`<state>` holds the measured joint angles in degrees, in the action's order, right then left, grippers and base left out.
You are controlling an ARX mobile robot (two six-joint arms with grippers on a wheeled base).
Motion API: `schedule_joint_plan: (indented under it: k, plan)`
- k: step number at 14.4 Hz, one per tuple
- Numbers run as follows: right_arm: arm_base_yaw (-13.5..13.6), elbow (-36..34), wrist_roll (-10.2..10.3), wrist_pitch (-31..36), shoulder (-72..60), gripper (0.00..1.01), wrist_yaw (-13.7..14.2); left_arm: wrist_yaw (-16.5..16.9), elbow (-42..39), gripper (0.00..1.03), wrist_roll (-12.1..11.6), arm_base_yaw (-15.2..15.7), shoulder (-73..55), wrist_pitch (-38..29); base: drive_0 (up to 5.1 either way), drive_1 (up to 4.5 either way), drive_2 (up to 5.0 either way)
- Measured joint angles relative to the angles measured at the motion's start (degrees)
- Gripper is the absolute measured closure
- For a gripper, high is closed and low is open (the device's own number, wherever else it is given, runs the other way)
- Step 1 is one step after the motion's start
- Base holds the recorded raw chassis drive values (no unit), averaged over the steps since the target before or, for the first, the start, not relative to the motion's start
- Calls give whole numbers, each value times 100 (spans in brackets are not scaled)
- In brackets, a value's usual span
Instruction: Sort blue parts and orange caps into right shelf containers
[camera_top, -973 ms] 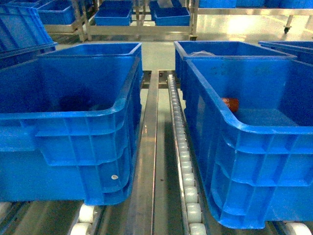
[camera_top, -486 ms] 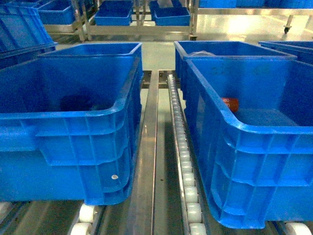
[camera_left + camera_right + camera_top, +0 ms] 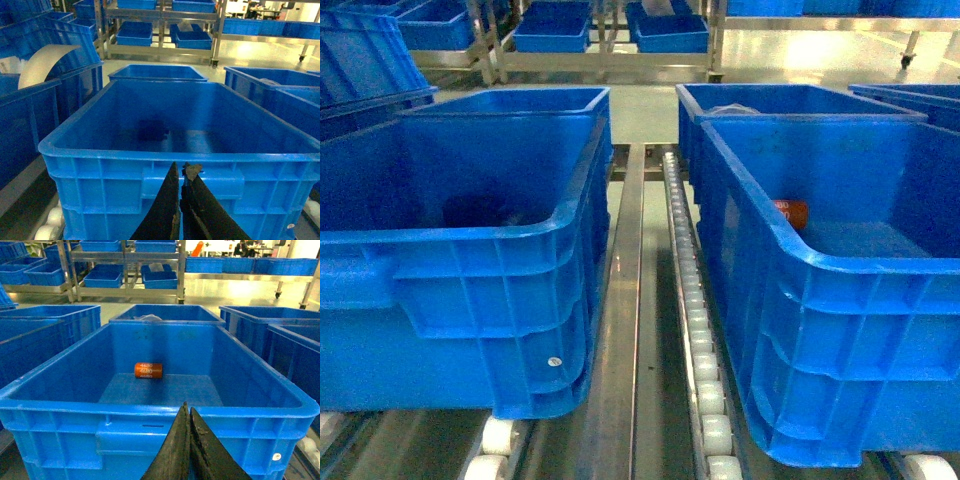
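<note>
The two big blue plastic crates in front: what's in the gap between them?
In the head view, between the left crate and the right crate lie a shiny flat steel rail and a row of small white rollers.

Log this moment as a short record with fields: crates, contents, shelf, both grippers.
left crate: near crate on the left; something dark on its floor, too dim to identify
right crate: near crate on the right
orange cap: lying on its side on the right crate's floor, white printing on it
shelf: steel rail and white rollers between the two crates
left gripper: shut, empty, outside the left crate's near wall
right gripper: shut, empty, outside the right crate's near wall
</note>
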<state>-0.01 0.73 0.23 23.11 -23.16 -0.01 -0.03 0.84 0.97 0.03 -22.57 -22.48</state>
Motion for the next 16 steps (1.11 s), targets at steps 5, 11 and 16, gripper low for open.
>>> schedule_joint_plan:
  k: [5, 11, 16]
  plan:
    - [0, 0, 0, -946, 951, 100, 0, 0, 0, 101, 0, 0, 935, 916, 0, 0, 0]
    - [0, 2, -2, -2199, 1880, 100, -15, 15, 4, 101, -4, 0, 2024, 2319, 0, 0, 0]
    - [0, 2, -7, -2339, 2286, 49, -4, 2, 4, 47, -20, 0, 2194, 2280, 0, 0, 0]
